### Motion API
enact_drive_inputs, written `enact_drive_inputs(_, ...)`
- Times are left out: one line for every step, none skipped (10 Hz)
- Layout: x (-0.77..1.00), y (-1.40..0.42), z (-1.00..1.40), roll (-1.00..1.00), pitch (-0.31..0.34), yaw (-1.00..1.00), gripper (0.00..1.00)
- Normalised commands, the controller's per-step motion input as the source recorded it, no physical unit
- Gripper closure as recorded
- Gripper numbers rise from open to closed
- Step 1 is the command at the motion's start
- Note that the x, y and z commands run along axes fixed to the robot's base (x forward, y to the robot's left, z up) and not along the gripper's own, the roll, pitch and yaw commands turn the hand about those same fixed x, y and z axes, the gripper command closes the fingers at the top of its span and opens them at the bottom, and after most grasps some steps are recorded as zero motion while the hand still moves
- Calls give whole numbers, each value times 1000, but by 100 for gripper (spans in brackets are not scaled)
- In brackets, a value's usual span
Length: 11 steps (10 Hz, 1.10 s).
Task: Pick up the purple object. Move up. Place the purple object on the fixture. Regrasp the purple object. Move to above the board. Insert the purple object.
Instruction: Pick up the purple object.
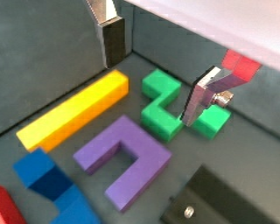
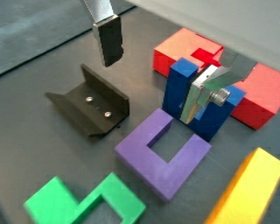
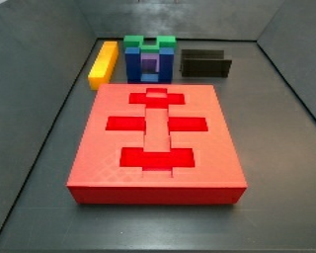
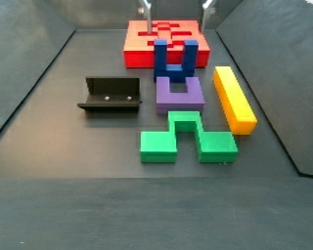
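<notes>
Jaws spread wide, nothing between them. Gripper (image 2: 154, 66) poised above the purple object (image 2: 164, 151), fingers (image 2: 108, 40) well clear of it in both wrist views. Purple object lying flat on the floor, close to the blue block (image 2: 189, 103), between the fixture (image 4: 110, 95) and the yellow bar (image 4: 234, 98), green block (image 4: 186, 136) just beside. Board (image 4: 167, 41) farther back, slots vacant. Pick-up not yet done. Risk, as a judgement: descending off-centre, clipping the blue block or nudging the purple object askew, spoiling the grasp.
</notes>
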Motion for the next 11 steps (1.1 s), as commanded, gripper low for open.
enact_drive_inputs(671,-300,-760,-166,-157,-54,0)
enact_drive_inputs(594,-280,-746,-154,-173,0,0)
enact_drive_inputs(440,-297,-700,-130,-183,26,0)
enact_drive_inputs(171,-277,-469,-24,-76,283,0)
enact_drive_inputs(57,-320,-351,0,-50,374,0)
enact_drive_inputs(0,-360,-314,0,-51,357,0)
enact_drive_inputs(-154,-420,-177,0,-56,243,0)
enact_drive_inputs(-3,-443,-109,0,-44,151,0)
enact_drive_inputs(26,-251,-206,0,-24,11,0)
enact_drive_inputs(220,-66,-129,43,0,0,0)
enact_drive_inputs(140,0,-106,61,0,-14,0)
